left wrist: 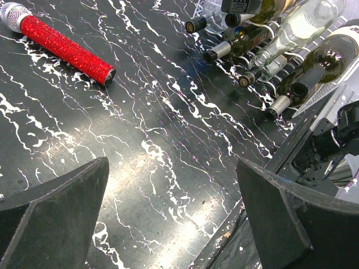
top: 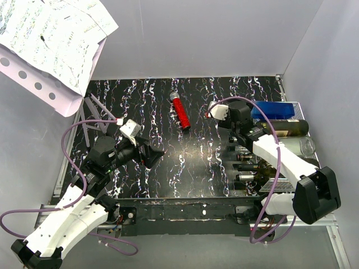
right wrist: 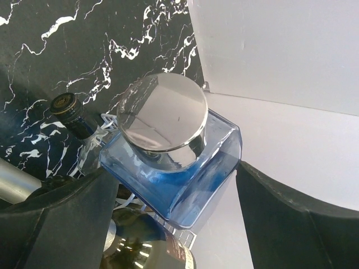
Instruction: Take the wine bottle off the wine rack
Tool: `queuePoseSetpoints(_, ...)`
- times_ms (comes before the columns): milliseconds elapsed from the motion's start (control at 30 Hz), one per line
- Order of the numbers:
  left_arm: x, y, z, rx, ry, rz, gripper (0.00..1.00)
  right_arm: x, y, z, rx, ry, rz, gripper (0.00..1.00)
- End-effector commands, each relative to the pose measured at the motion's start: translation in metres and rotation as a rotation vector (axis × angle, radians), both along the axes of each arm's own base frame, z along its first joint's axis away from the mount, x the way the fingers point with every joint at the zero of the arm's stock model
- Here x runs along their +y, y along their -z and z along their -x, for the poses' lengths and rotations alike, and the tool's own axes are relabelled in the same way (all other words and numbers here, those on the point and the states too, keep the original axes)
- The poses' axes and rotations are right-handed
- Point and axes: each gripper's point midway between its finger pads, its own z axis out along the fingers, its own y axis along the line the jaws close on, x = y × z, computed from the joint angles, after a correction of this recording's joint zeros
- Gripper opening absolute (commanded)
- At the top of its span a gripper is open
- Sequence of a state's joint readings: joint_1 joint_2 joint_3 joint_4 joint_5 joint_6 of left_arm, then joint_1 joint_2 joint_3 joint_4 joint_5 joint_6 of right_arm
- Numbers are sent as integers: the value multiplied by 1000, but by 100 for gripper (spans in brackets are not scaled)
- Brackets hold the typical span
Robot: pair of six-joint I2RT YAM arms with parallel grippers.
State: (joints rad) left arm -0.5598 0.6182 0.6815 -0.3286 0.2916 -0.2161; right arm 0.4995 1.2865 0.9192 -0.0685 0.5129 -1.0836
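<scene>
Wine bottle (right wrist: 168,145) (blue) w/in right hand (right wrist: 174,168) gap; hand spread open.

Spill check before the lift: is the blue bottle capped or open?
Capped. A shiny silver cap covers the mouth of the blue bottle in the right wrist view.

One red glittery cylindrical microphone (top: 180,112). One blue square glass bottle with a round silver cap (right wrist: 174,162). At least five glass wine bottles (left wrist: 322,61); exact count unclear, as they overlap.
</scene>
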Motion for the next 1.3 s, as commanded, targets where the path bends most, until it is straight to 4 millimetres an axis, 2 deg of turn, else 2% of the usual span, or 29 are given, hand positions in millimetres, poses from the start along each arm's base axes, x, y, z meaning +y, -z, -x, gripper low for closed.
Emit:
queuePoseSetpoints(0, 2, -3, -2, -21, -8, -6, 98, 13, -47, -3, -178, 7, -97, 39)
queuePoseSetpoints(667, 11, -9, -3, -52, -56, 0, 98, 24, -68, 14, -267, 57, -137, 36)
queuePoseSetpoints(867, 12, -11, -2, -57, -57, 5, 98, 20, -55, 19, -259, 80, -187, 35)
queuePoseSetpoints(1000, 12, -10, -2, -49, -61, 4, 98, 16, -38, 17, -239, 94, -198, 35)
queuePoseSetpoints(1267, 7, -7, 0, -13, -38, 9, 98, 14, -24, 21, -158, 108, -310, 45)
